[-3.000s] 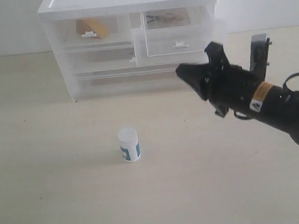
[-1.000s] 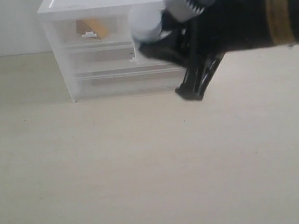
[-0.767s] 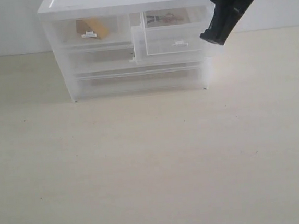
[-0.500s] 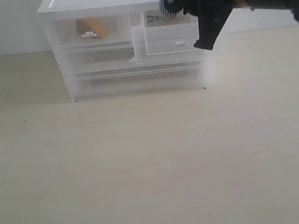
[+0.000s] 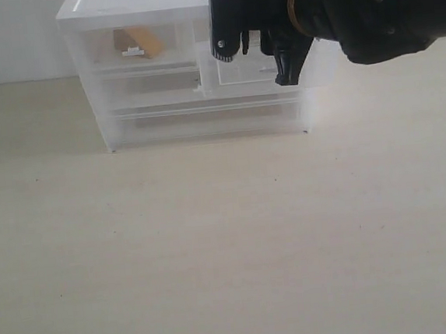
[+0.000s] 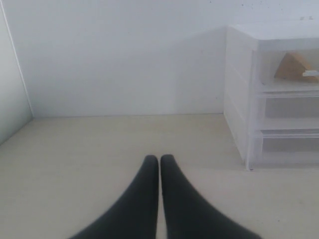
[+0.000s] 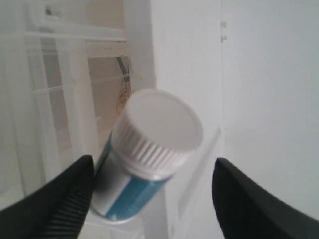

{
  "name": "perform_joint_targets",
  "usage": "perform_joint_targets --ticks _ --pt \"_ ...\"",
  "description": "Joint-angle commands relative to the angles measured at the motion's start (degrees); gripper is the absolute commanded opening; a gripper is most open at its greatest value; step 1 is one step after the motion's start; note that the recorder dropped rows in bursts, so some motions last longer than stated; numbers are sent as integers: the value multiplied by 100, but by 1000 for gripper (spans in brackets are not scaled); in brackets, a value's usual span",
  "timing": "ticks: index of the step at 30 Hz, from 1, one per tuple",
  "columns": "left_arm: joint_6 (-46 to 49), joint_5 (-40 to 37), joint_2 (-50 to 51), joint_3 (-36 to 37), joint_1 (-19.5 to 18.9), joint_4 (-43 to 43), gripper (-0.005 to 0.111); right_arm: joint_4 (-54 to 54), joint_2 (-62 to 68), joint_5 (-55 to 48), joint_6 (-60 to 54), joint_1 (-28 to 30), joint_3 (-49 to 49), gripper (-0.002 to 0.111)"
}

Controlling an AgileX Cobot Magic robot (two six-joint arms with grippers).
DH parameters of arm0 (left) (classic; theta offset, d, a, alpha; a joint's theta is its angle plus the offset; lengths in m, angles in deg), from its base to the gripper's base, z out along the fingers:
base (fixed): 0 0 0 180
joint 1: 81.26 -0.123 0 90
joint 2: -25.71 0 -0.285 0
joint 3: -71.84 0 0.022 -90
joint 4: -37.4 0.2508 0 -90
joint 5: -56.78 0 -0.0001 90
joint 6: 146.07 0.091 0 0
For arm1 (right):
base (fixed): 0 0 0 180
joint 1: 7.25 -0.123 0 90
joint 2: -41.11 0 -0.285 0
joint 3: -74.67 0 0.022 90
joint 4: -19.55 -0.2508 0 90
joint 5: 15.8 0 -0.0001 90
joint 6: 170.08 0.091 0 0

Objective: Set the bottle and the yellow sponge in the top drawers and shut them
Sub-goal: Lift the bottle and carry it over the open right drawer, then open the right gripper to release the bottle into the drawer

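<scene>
Observed: the right gripper point(image 7: 153, 172) stands over the pulled-out right top drawer point(image 5: 246, 73), a half-width translucent white plastic tray in the white plastic drawer cabinet point(image 5: 204, 126). Its black fingers point(image 7: 60, 199) are spread wide.

The small white cylindrical bottle point(image 7: 149, 154), with a ribbed white cap and teal-blue label, lies directly below the gripper, between the two fingers. Its long axis is tilted, cap towards the wrist and base down among the translucent walls. One finger is just beside the base; the other is well apart. Whether the base rests on the drawer floor cannot be told. In the exterior view the arm hides the bottle.

The wedge-shaped yellow sponge point(image 5: 139, 41) with a tan underside sits inside the left top drawer point(image 5: 95, 49), which is flush with the cabinet front, its white tab handle point(image 5: 132, 51) showing.

The left gripper point(image 6: 159, 159) is raised over the pale table point(image 5: 215, 254), off the cabinet's left side, fingers pressed together and holding nothing.

Judgement: the sponge half looks done. The remaining work turns on the open right drawer, and the right arm is much the nearer. It must rise clear of the bottle before pushing the drawer front inward; a tilted bottle may foul the closing.
</scene>
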Motion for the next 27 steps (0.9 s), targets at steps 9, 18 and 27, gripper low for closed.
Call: perform_joint_targets --ticks 9,18,27 --pt "4 34 -18 -3 -17 -23 4 1 2 -15 74 -62 -63 67" --pt "4 21 -18 -3 -17 -23 4 -2968 -810 526 -1487 -649 343 0" --pt "4 21 -18 -3 -17 -23 4 -2702 248 -112 -1276 -483 -64 0"
